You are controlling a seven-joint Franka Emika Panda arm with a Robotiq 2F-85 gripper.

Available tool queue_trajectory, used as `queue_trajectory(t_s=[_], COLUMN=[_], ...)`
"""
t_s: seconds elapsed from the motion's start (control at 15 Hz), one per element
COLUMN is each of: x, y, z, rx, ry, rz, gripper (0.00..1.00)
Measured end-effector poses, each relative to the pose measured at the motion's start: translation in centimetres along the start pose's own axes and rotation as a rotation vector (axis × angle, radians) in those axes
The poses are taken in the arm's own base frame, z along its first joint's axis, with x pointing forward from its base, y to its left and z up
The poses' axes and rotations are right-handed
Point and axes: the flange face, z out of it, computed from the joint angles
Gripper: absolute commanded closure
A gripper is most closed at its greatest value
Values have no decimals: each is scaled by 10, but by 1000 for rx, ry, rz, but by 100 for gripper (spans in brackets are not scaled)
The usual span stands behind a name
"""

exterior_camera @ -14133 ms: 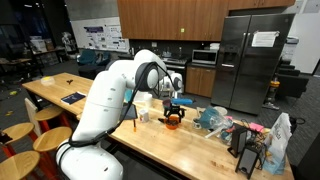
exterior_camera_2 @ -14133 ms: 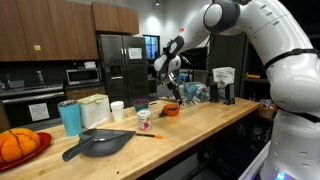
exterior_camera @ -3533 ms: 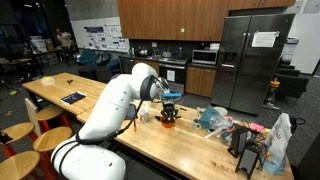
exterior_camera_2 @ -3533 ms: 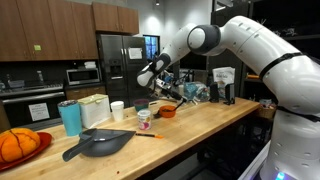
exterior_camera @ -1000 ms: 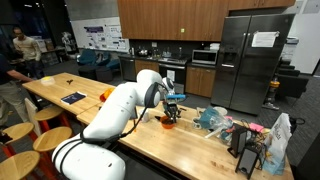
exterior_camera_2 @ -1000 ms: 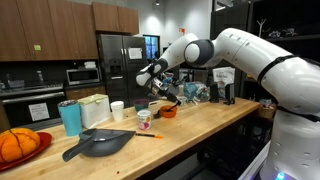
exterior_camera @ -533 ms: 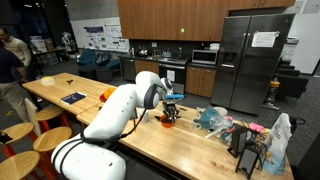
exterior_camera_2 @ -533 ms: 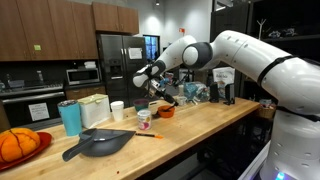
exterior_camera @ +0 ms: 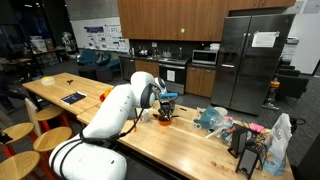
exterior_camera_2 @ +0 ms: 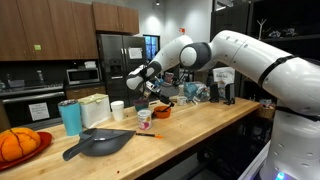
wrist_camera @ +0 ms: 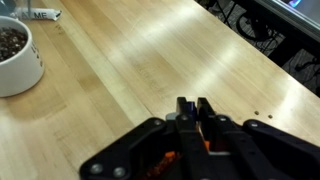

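Note:
My gripper (wrist_camera: 193, 112) is shut, and its fingers (wrist_camera: 183, 118) pinch a thin dark edge. Orange shows just beneath them, which is the rim of a small orange bowl (wrist_camera: 172, 162). In both exterior views the bowl (exterior_camera_2: 160, 112) (exterior_camera: 163, 115) sits just beneath the gripper (exterior_camera_2: 154, 102) (exterior_camera: 165, 106) on the wooden counter (exterior_camera_2: 200, 125). A white cup with dark contents (wrist_camera: 14, 56) stands on the counter ahead of the gripper. In an exterior view that cup (exterior_camera_2: 144, 119) is close beside the bowl.
Along the counter stand another white cup (exterior_camera_2: 117, 110), a blue tumbler (exterior_camera_2: 69, 117), a dark pan (exterior_camera_2: 95, 145), a thin marker (exterior_camera_2: 152, 136) and an orange pumpkin on a red plate (exterior_camera_2: 15, 146). Bags and clutter (exterior_camera: 250, 140) fill the counter's far end.
The gripper has moved a little way along the counter, by the orange bowl. It was open earlier and has since closed.

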Motion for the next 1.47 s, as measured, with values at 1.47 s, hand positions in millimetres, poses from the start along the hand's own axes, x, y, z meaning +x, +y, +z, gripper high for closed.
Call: queue_trajectory(t_s=[1.47], x=[-53], y=[-12], z=[60], rx=[207], ry=[-69], rz=[-14], gripper=[96])
